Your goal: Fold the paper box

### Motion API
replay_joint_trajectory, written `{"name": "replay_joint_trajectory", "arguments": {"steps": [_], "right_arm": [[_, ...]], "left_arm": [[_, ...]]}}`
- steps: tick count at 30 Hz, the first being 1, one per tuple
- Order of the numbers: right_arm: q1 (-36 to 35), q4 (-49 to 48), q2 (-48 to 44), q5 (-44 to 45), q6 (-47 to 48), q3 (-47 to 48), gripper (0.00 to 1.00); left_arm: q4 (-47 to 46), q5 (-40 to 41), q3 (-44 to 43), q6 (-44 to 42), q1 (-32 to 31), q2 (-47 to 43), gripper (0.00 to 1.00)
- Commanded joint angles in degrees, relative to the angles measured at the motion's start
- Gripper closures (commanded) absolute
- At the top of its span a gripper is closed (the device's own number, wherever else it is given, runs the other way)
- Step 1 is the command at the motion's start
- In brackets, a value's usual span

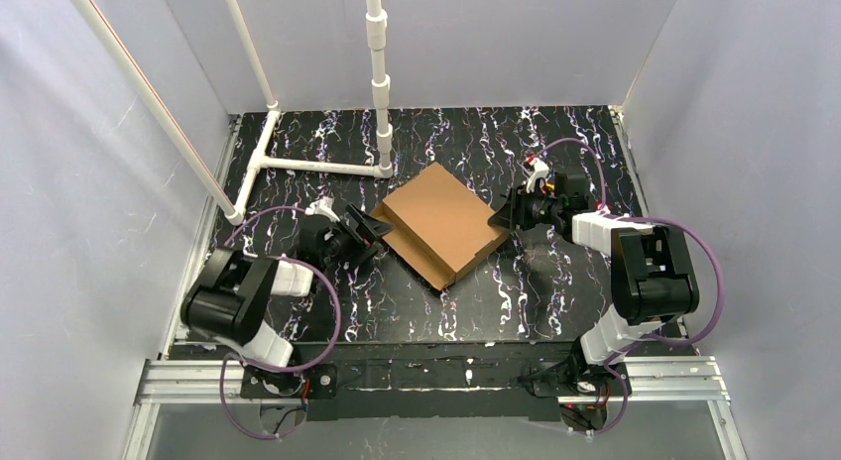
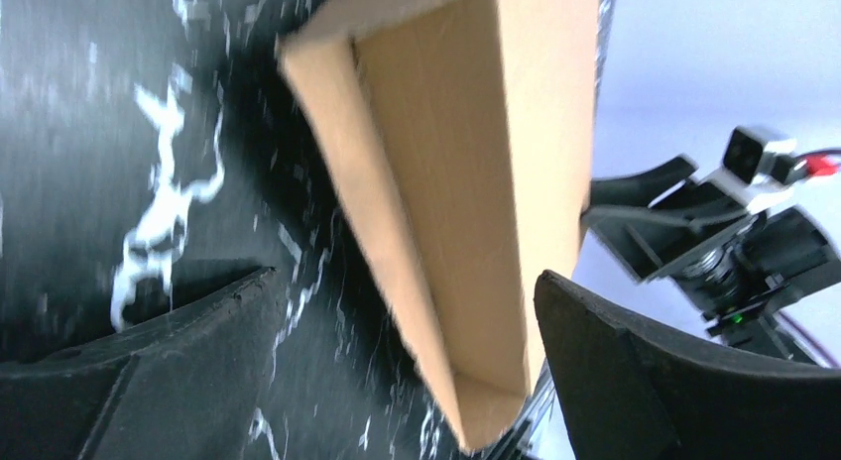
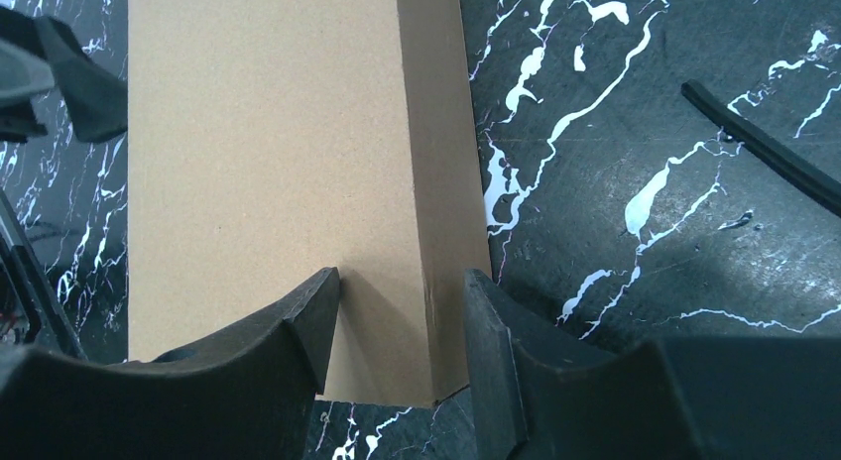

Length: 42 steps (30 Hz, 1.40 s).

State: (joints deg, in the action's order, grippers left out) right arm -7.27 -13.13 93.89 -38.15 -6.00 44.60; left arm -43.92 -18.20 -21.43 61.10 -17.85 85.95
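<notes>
The left gripper point(image 1: 372, 230) is standing with its jaws wide apart just beside the left edge of the paper box point(image 1: 441, 222), gripping nothing. The right gripper point(image 3: 402, 274) is pinching the box's right side, its fingers straddling the narrow side wall. The box is lying about mid-bench point(image 1: 298, 311), turned cornerwise to the bench edges. It is looking only partly folded: a flat, plain brown cardboard case with crisp walls, not yet closed along its front edge, so some folding is still remaining.
</notes>
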Motion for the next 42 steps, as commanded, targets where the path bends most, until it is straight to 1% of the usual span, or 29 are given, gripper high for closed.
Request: {"name": "replay_joint_trajectory", "arguments": {"steps": [1,4,10,14,15,17,18,19,20,22,23,27,30,31,33,34,35,37,39,40,42], "right_arm": [[-0.46,4.51,2.81,3.44,3.01,0.31,0.44],[-0.47,4.59,2.95,3.36,3.09,0.40,0.44],[-0.49,4.74,2.89,3.36,3.27,0.58,0.44],[-0.55,4.78,2.80,3.51,3.34,0.58,0.44],[-0.55,4.84,2.81,3.56,3.38,0.58,0.44],[-0.55,4.91,2.79,3.69,3.44,0.62,0.44],[-0.55,4.89,2.84,3.70,3.45,0.66,0.44],[-0.55,4.93,2.86,3.70,3.45,0.66,0.44],[-0.55,4.93,2.88,3.70,3.45,0.66,0.44],[-0.69,4.95,2.88,3.74,3.46,0.66,0.44],[-0.72,4.95,2.93,3.76,3.51,0.66,0.44],[-0.95,5.04,2.96,3.87,3.70,0.75,0.44],[-0.99,5.20,2.91,4.01,3.87,0.81,0.44],[-0.99,5.21,2.95,4.03,3.89,0.83,0.44],[-1.07,5.28,3.03,3.97,3.90,0.83,0.44],[-1.08,5.30,3.10,3.96,3.94,0.88,0.44],[-1.16,5.37,3.14,4.02,4.03,0.92,0.44],[-1.26,5.52,3.23,4.05,4.19,1.01,0.44],[-1.34,5.57,3.27,4.13,4.23,1.02,0.44],[-1.35,5.64,3.24,4.17,4.31,1.09,0.45],[-1.35,5.65,3.30,4.23,4.34,1.10,0.44]], "left_arm": [[-13.75,-2.34,-3.07,1.11,2.58,8.37,0.02],[-13.15,-2.30,-6.40,-0.24,2.85,13.00,0.02],[-12.31,-1.55,-10.34,1.10,3.46,18.51,0.02],[-7.04,-0.22,-13.08,0.92,3.87,19.22,0.02],[-5.60,-0.01,-13.63,0.68,3.88,18.98,0.02],[-2.64,0.23,-14.38,0.51,3.82,17.85,0.11],[-0.21,0.61,-14.92,0.68,3.81,17.17,0.15],[3.39,0.95,-16.01,0.62,3.86,16.40,0.22],[8.76,1.45,-17.34,0.48,3.86,15.62,0.28],[17.54,2.00,-20.28,0.84,3.74,14.66,0.38],[20.99,1.94,-21.64,1.05,3.66,14.46,0.42],[29.57,3.07,-25.79,1.33,2.69,13.29,0.44],[37.67,5.65,-30.27,0.77,1.41,12.63,0.44],[42.24,8.15,-32.91,0.54,0.89,12.67,0.44],[55.17,12.81,-39.57,0.37,-0.54,13.87,0.43],[60.12,13.85,-42.40,0.46,-0.88,14.88,0.45],[62.99,13.65,-44.80,0.50,-1.12,15.90,0.49],[65.65,12.31,-47.36,1.24,-1.31,17.30,0.56],[67.41,13.27,-48.74,1.94,-1.59,17.45,0.63],[68.39,14.24,-49.45,2.19,-1.83,17.37,0.64],[71.32,16.32,-50.88,2.68,-2.29,17.00,0.64]]}}
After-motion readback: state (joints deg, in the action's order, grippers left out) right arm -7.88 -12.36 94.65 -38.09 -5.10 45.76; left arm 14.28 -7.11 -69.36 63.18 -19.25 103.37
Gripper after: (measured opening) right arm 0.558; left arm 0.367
